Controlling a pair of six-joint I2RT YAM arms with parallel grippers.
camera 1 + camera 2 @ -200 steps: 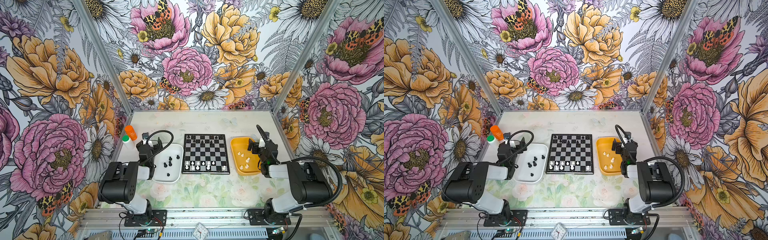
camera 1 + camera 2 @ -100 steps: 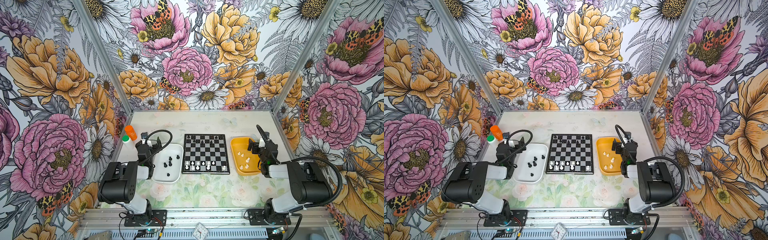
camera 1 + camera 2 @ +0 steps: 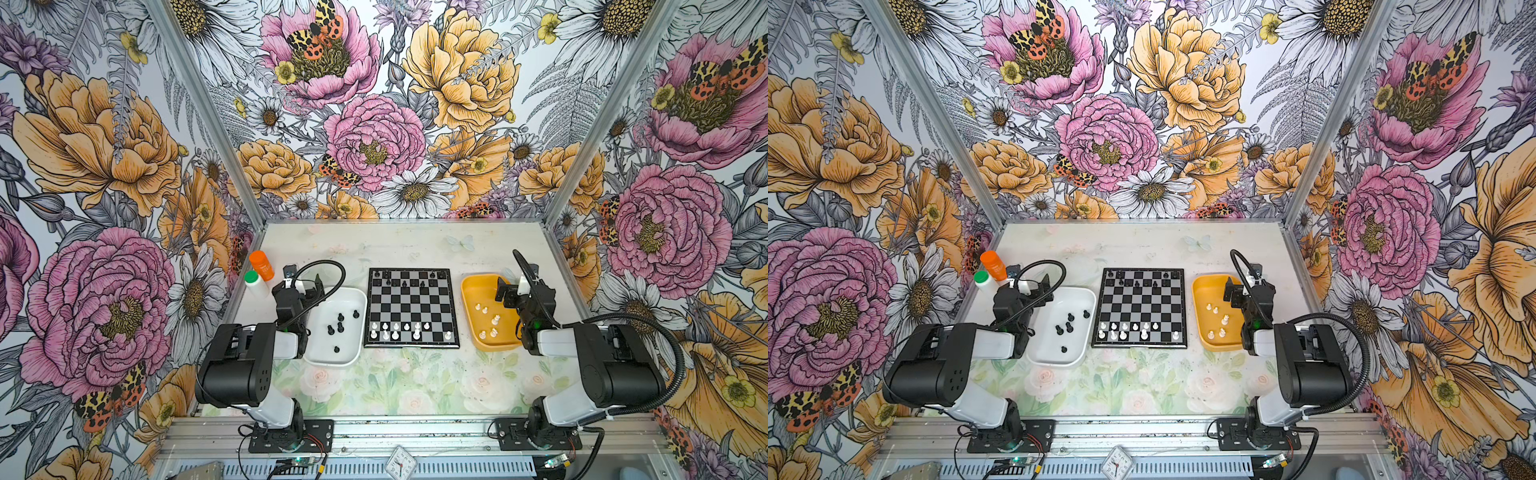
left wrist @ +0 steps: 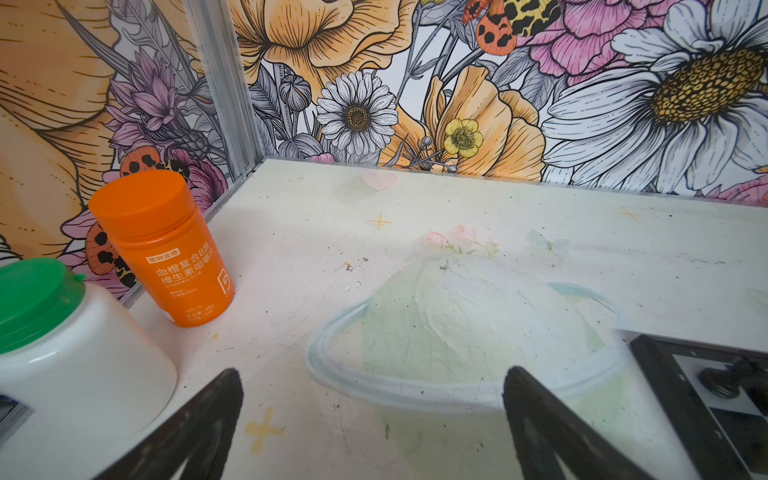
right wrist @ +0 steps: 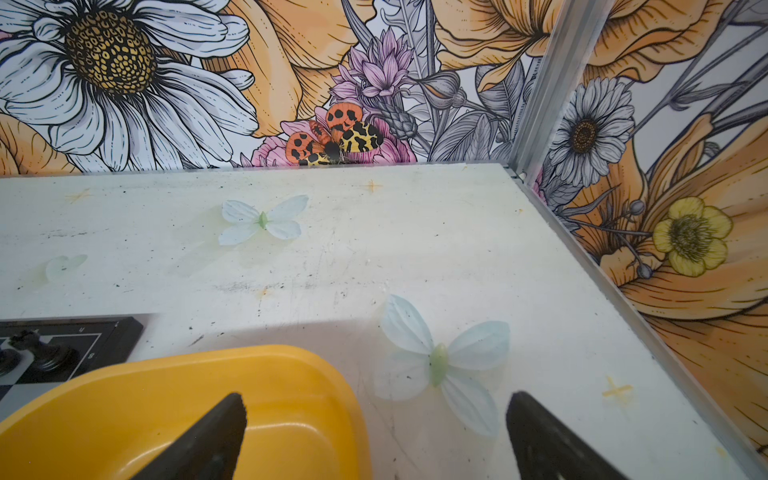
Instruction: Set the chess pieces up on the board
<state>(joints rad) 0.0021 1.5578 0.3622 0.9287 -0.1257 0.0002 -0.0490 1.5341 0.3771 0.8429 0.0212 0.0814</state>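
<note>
No shift since earlier: left tool (image 4: 372, 374), right tool (image 5: 376, 398) wide apart, empty; board (image 3: 411, 307) square, black pieces (image 3: 404, 284) on far rows.

Top views overlook board (image 3: 411, 307); wrist views face rearward.

Bright, even light fills both top views, leaving only faint, short shadows on the table (image 3: 415, 245), whose far edge looks pale and washed out. In the left wrist view the dark fingers (image 4: 199, 424) and the chessboard (image 4: 665, 386) corner are blurred; the walls stay sharp.
</note>
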